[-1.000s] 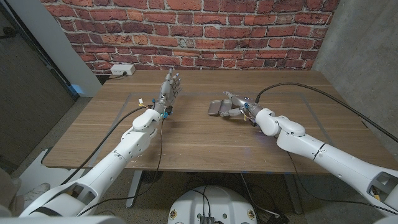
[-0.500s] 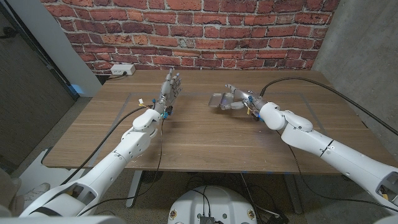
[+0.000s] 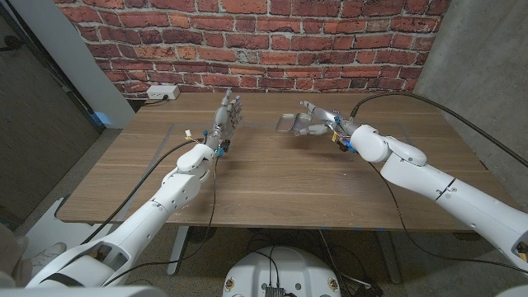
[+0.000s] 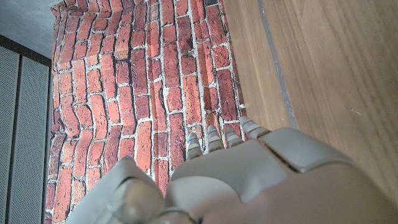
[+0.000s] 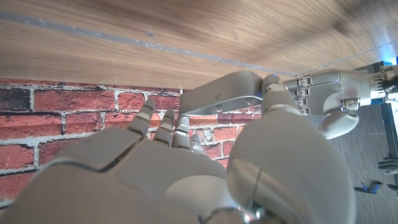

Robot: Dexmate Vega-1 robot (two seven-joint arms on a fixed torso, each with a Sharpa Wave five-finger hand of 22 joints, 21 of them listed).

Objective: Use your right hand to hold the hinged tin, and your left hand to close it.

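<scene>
The right hand (image 3: 314, 122) is holding the hinged tin (image 3: 289, 124) up off the wooden table (image 3: 272, 177), over the table's far half and a little right of its middle. In the head view the tin is showing as a flat, silvery-grey piece sticking out from the hand toward the robot's left, with the fingers (image 3: 307, 107) reaching over it and the thumb coming in from below — a pinch on the tin's right end. In the right wrist view the tin (image 5: 219, 94) is lying as a grey slab across the fingertips (image 5: 163, 121), its rounded corner and edge turned to the camera, with the thumb (image 5: 272, 87) pressing on its end. Whether the lid is open or closed cannot be told from either view.

The left hand (image 3: 226, 115) is standing upright over the table, well apart from the tin and to its left, fingers pointing forward toward the brick wall and held close together side by side, gripping nothing. In the left wrist view the fingertips (image 4: 213, 138) are lining up in a narrow row against the brick wall (image 4: 155, 74), again with nothing between them. The same left hand (image 5: 323, 96) is also showing in the right wrist view, just past the tin's end.

A white power strip (image 3: 162, 93) is lying at the table's far left corner, against the brick wall.
</scene>
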